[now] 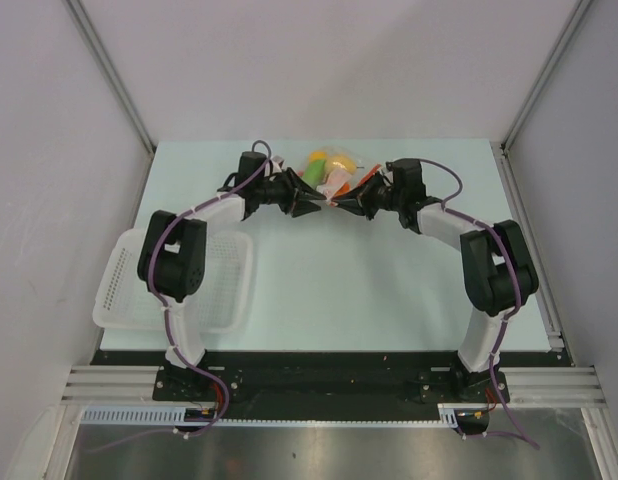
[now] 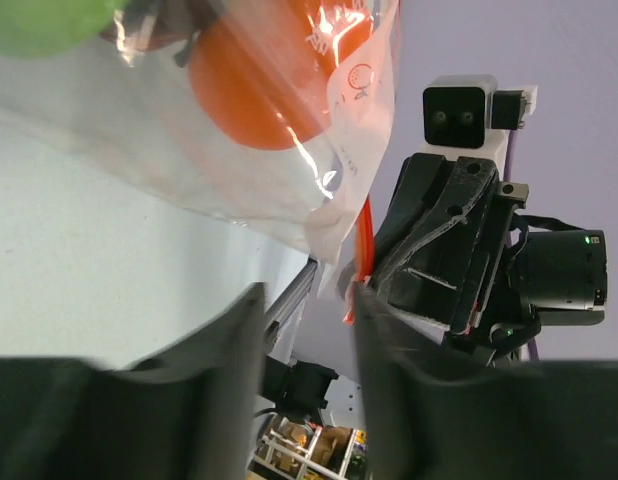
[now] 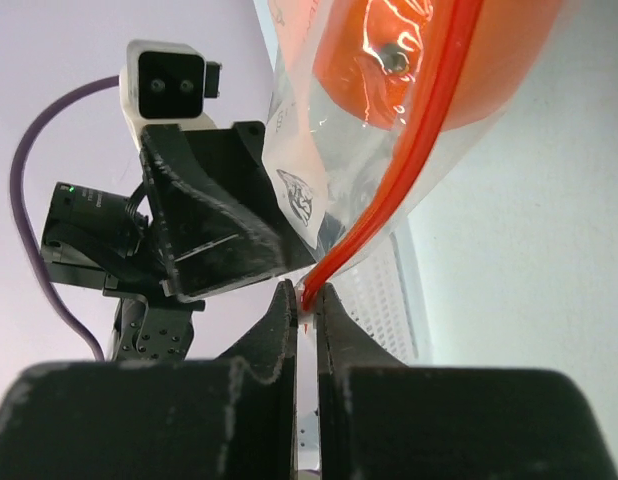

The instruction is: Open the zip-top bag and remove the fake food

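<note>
The clear zip-top bag [image 1: 337,178] hangs between my two grippers at the far middle of the table. Through its plastic I see fake food: a yellow piece [image 1: 340,161], an orange piece [image 2: 259,90] and a green piece [image 2: 34,20]. My right gripper [image 3: 309,300] is shut on the red-orange zip strip [image 3: 429,120] at the bag's lower corner. My left gripper [image 2: 309,300] is open; the bag's edge [image 2: 329,235] hangs just past its fingertips, close to the right finger [image 2: 379,340], with nothing pinched between them.
A white mesh basket [image 1: 124,290] sits at the left near edge of the table, partly under the left arm. The two wrists face each other closely, each seeing the other's camera [image 2: 459,115]. Grey walls enclose the table on three sides.
</note>
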